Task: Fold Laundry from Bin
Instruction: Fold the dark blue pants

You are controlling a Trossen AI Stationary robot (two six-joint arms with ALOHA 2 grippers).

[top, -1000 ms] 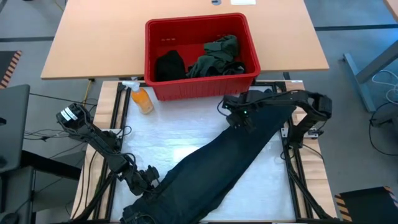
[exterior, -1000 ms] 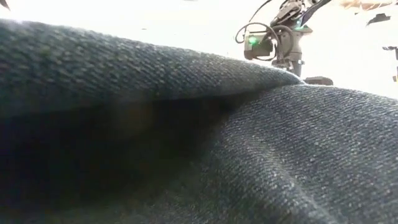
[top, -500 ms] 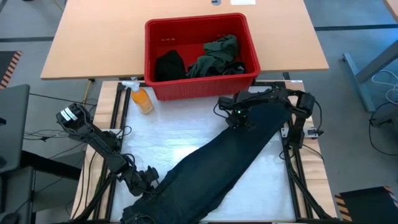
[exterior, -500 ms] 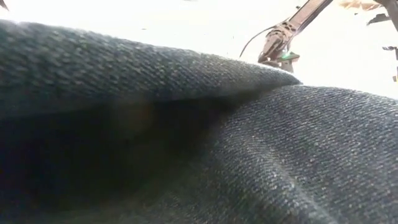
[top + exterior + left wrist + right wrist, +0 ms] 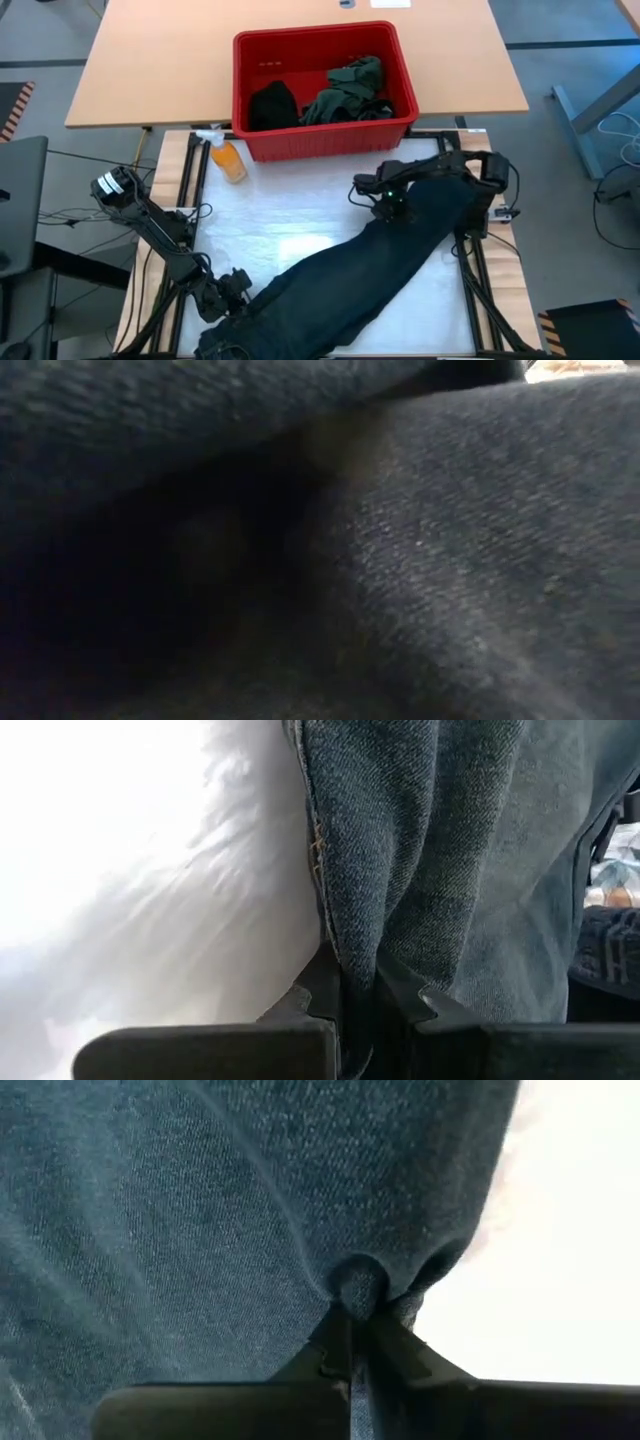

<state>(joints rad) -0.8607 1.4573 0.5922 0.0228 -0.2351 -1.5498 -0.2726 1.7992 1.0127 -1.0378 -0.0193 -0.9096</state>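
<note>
Charcoal trousers (image 5: 350,270) lie stretched slantwise on the white mat, from the near left to the far right. My left gripper (image 5: 240,300) is shut on their near-left end. My right gripper (image 5: 397,210) is shut on their left edge toward the far end. The red bin (image 5: 240,70) stands beyond the mat; a dark olive-green piece (image 5: 350,88) and a black piece (image 5: 272,104) lie in it. Dark cloth (image 5: 400,560) fills the low view. My left gripper pinches a stitched edge of the trousers (image 5: 332,935) between its two fingers, where the cloth is folded into more than one layer. It comes in low from the table's left. The cloth runs on from the fingers (image 5: 300,1005) over the mat. My right gripper pinches a small pucker of the trousers' cloth (image 5: 358,1285) between its two fingertips (image 5: 335,1342), close to the garment's edge. The fingers slant down onto it from the far right. Around the pucker the cloth is gathered into creases; the rest lies on the mat.
An orange spray bottle (image 5: 228,158) lies at the mat's far left corner, just in front of the bin. The wooden table (image 5: 130,70) spreads behind and beside the bin. Bare white mat (image 5: 280,220) shows to the left of the trousers.
My right gripper has come down a little toward the near-right and shut on the trousers' cloth, gathering a pucker. The trousers' cloth now covers the low view entirely, where the right arm showed above it before.
</note>
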